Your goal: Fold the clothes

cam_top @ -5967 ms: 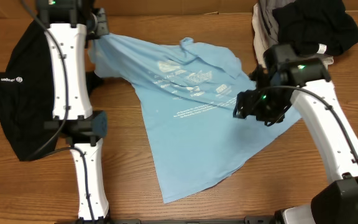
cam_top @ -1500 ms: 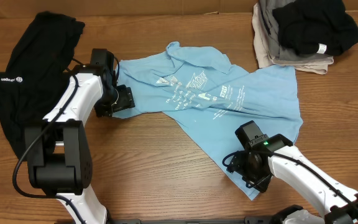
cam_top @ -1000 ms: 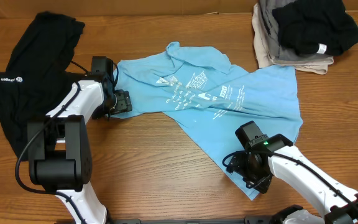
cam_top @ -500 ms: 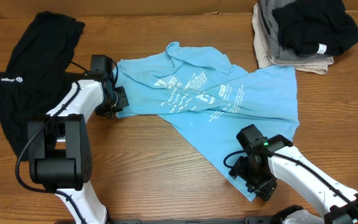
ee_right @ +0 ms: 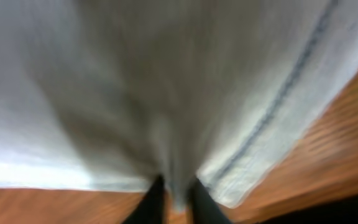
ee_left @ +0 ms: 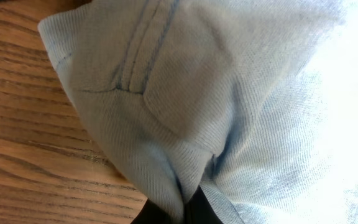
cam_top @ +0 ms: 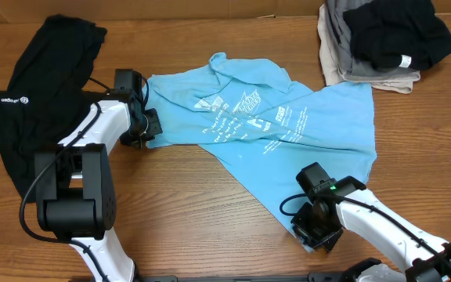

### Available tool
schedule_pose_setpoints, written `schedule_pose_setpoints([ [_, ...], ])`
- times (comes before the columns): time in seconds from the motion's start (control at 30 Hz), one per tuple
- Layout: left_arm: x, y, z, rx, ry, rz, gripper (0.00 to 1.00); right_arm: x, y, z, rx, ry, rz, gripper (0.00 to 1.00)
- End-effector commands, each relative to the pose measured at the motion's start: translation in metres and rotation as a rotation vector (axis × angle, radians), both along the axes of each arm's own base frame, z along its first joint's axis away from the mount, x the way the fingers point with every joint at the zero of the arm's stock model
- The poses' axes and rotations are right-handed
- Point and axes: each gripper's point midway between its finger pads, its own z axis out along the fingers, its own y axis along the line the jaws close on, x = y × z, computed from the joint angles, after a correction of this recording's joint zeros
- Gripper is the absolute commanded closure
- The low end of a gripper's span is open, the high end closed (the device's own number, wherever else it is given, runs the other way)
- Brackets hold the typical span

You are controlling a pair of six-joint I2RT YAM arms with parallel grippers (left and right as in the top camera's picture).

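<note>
The light blue T-shirt [cam_top: 272,117] lies crumpled and slanted across the middle of the table, its white print facing up. My left gripper [cam_top: 146,125] is shut on the shirt's left sleeve edge. In the left wrist view the seamed blue cloth [ee_left: 185,93] bunches into the closed left gripper [ee_left: 188,208]. My right gripper [cam_top: 316,232] is shut on the shirt's lowest corner near the front edge. In the blurred right wrist view the hemmed cloth [ee_right: 166,81] is pinched by the right gripper [ee_right: 176,199]. A black top [cam_top: 30,117] with a small white logo lies spread at the far left.
A pile of black and beige garments [cam_top: 382,39] sits at the back right corner. Bare wooden table [cam_top: 194,211] shows in front of the shirt, between the two arms. The left arm's cable runs beside the black top.
Both grippers have closed on the shirt, the left on the sleeve first, then the right on the bottom corner. The right gripper also slid toward the front edge.
</note>
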Motion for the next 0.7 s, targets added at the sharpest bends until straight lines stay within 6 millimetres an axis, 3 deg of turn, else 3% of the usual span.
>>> schedule_pose_setpoints([
  [0.0,-0.026,-0.01,-0.041,-0.045,0.131,0.008,0.96,-0.002,-0.004,-0.005,-0.022,-0.006,-0.006,0.96],
  [0.13,-0.008,-0.012,-0.016,-0.054,0.108,0.005,0.96,0.016,-0.006,0.003,-0.039,-0.057,0.016,0.96],
  [0.2,0.008,-0.013,0.01,-0.063,0.076,-0.007,0.96,0.036,-0.01,0.018,-0.071,-0.109,0.032,0.96],
  [0.3,0.034,-0.014,0.064,-0.062,0.006,-0.029,0.96,0.078,-0.017,0.058,-0.105,-0.216,0.074,0.96],
  [0.47,0.064,-0.015,0.191,-0.057,-0.182,-0.059,0.96,0.149,-0.039,0.16,-0.136,-0.454,0.141,0.96],
  [0.57,0.068,-0.015,0.261,-0.059,-0.317,-0.062,0.96,0.176,-0.058,0.219,-0.153,-0.594,0.156,0.96],
  [0.63,0.066,-0.016,0.32,-0.062,-0.448,-0.066,0.96,0.19,-0.076,0.267,-0.175,-0.713,0.144,0.96],
  [0.67,0.059,-0.016,0.364,-0.06,-0.557,-0.069,0.96,0.197,-0.093,0.306,-0.196,-0.808,0.127,0.96],
])
